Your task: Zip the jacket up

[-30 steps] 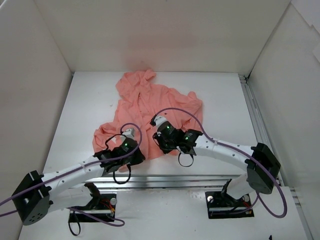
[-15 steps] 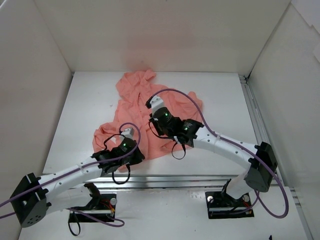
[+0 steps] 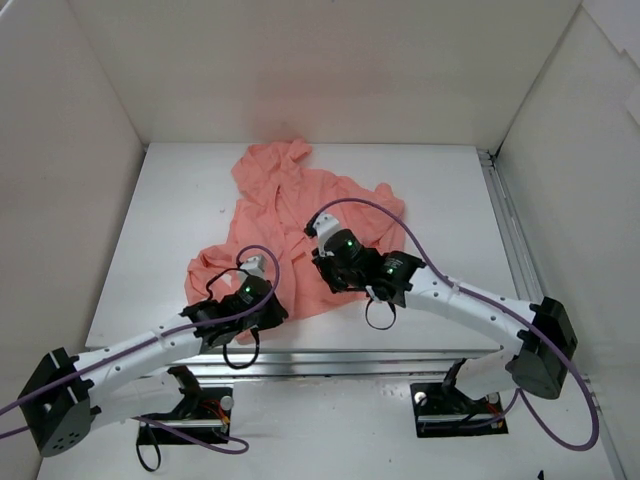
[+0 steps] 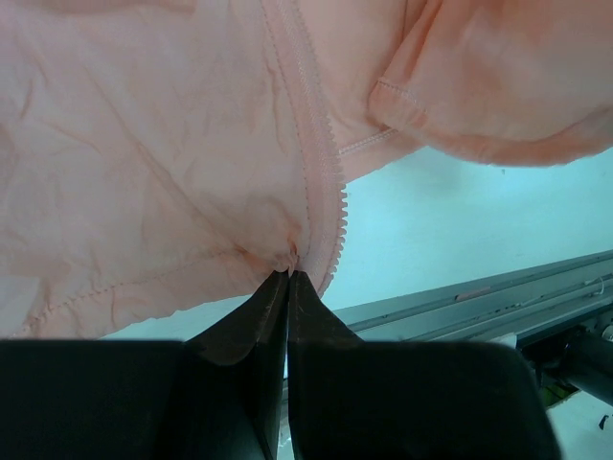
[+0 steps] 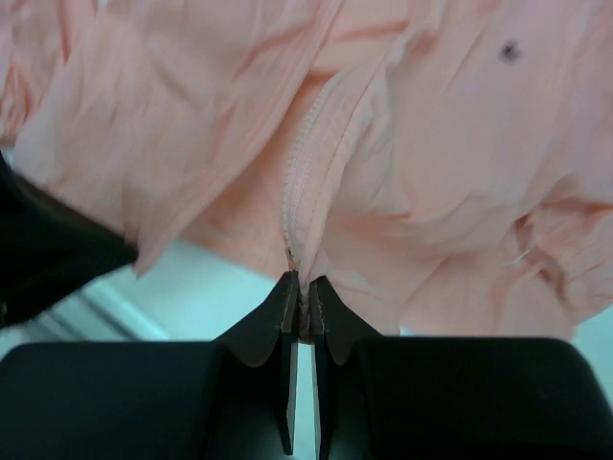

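The salmon-pink jacket lies crumpled on the white table, its hood toward the far wall. My left gripper is at the jacket's near hem. In the left wrist view it is shut on the jacket's bottom edge, right at the foot of a toothed zip tape. My right gripper sits over the jacket's middle. Seen from the right wrist, it is shut on a bunched fold of the jacket at the lower end of the zip line. No slider shows.
A metal rail runs along the table's near edge, and another runs down the right side. White walls close in the left, far and right sides. The left arm's dark body shows at the left of the right wrist view.
The right gripper swung toward the far side over the jacket, then came back nearer and a little to the right, still shut on fabric. The left gripper has hardly moved.
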`<state>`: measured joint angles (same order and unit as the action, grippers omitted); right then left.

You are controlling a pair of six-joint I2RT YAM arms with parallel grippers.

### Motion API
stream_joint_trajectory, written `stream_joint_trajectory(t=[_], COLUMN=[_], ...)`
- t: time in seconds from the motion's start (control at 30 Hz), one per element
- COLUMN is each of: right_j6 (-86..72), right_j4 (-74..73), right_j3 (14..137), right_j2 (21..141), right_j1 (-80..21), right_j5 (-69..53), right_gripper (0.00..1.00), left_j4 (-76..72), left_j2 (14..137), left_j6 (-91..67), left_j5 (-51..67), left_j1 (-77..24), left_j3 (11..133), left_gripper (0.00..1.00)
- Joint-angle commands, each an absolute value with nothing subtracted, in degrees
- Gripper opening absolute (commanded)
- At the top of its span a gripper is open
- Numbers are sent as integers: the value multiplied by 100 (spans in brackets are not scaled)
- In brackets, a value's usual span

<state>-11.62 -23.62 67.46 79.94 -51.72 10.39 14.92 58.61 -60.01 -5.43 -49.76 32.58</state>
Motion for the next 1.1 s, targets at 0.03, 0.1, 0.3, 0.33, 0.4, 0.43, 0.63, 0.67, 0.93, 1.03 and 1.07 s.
stream_joint_trajectory(t=[0.03, 0.1, 0.3, 0.33, 0.4, 0.43, 0.63, 0.67, 0.93, 1.03, 1.07], right_j6=[-1907, -2038, -2346, -2381, -2434, -2435, -2303, -2251, -2136, -2048, -2030], right_j4=[-2312, -2294, -1733, -1644, -1451, -1433, -1406, -1406, -1494, -1626, -1687], right_j3=[5979, 5758, 4950, 4905, 4843, 4851, 4974, 4992, 5185, 5256, 5256], right_j2=[7673, 7682, 8041, 8112, 8348, 8428, 8823, 8850, 8965, 8939, 8930], right_j1=[-5307, -5466, -5660, -5651, -5678, -5678, -5695, -5704, -5695, -5704, -5687], right_j5=[-448, -370, -360, -378, -457, -483, -431, -439, -554, -501, -484], right_gripper=[0, 0, 0, 0, 0, 0, 2, 4, 14, 17, 19], left_j4=[1520, 1555, 1521, 1503, 1450, 1441, 1433, 1433, 1398, 1362, 1354], left_j2=[5634, 5616, 5564, 5572, 5572, 5598, 5599, 5599, 5704, 5757, 5766], left_j6=[-5994, -6012, -6082, -6091, -6108, -6117, -6073, -6065, -6003, -5977, -5968], left_j5=[-729, -729, -686, -668, -624, -615, -606, -598, -536, -501, -501], left_j1=[-4931, -4931, -4931, -4931, -4931, -4931, -4931, -4931, -4931, -4931, -4931], left_j3=[3410, 3384, 3156, 3120, 3085, 3076, 3120, 3120, 3173, 3190, 3199], left_gripper=[0, 0, 0, 0, 0, 0, 0, 0, 0, 0, 0])
